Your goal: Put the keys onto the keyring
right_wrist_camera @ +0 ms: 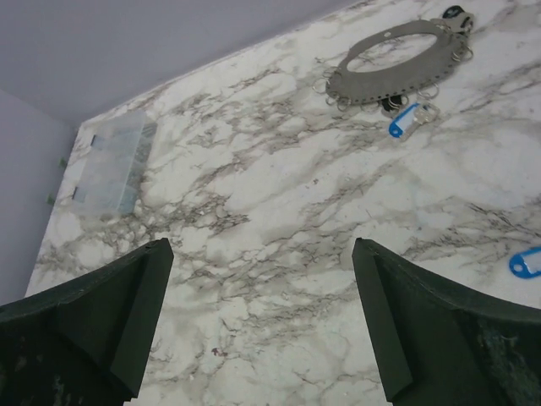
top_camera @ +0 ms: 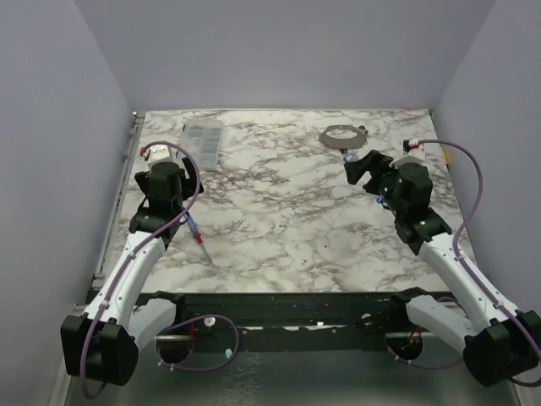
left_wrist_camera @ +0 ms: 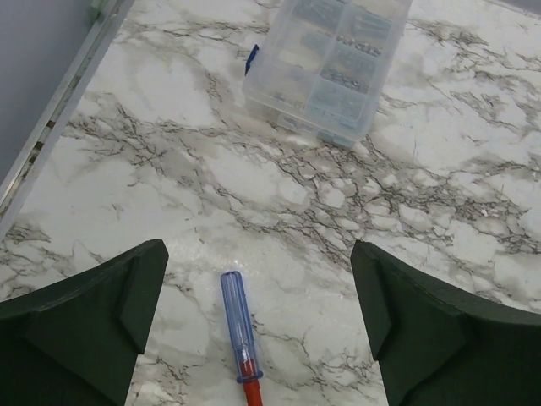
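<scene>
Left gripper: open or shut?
Open: the left gripper has its fingers wide apart, gripping nothing; the screwdriver lies on the table below.

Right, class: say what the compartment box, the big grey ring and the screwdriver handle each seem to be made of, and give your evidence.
Compartment box: clear plastic, glossy; its contents show through the lid.
Keyring: matte grey flat band with small holes, probably metal, though the look leaves it open.
Screwdriver handle: translucent blue plastic, with a red part below it.
</scene>
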{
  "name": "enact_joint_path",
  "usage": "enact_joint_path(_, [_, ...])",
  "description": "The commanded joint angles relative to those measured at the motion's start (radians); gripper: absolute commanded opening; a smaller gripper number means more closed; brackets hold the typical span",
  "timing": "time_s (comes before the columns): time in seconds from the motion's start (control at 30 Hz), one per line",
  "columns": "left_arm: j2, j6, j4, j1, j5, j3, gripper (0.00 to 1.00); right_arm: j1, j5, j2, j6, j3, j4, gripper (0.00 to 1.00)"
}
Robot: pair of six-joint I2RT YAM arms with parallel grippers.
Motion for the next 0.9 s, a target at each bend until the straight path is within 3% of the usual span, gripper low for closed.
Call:
enact_joint_path(0.0, [0.005, 0.034, -0.01, -0.038, 0.054, 0.002, 0.99, 0.001, 0.119, -0.028, -0.01, -0.002, -0.181, 1.0])
enact_joint_path(0.37, [-0.008, 0.057, -0.021, -0.158, 0.067, 0.011, 0.99, 0.001, 0.151, 0.101, -0.146, 0.164, -0.317, 1.0])
enact_joint_path(0.67, [-0.034, 0.065, -0.025, -0.18, 0.047, 0.011, 0.99, -0.003, 0.167, 0.406, -0.338, 0.418, -0.351, 1.0])
enact_joint_path(0.87, [-0.034, 0.067, -0.024, -0.18, 0.043, 0.011, 0.99, -0.038, 0.109, 0.654, -0.375, 0.657, -0.402, 1.0])
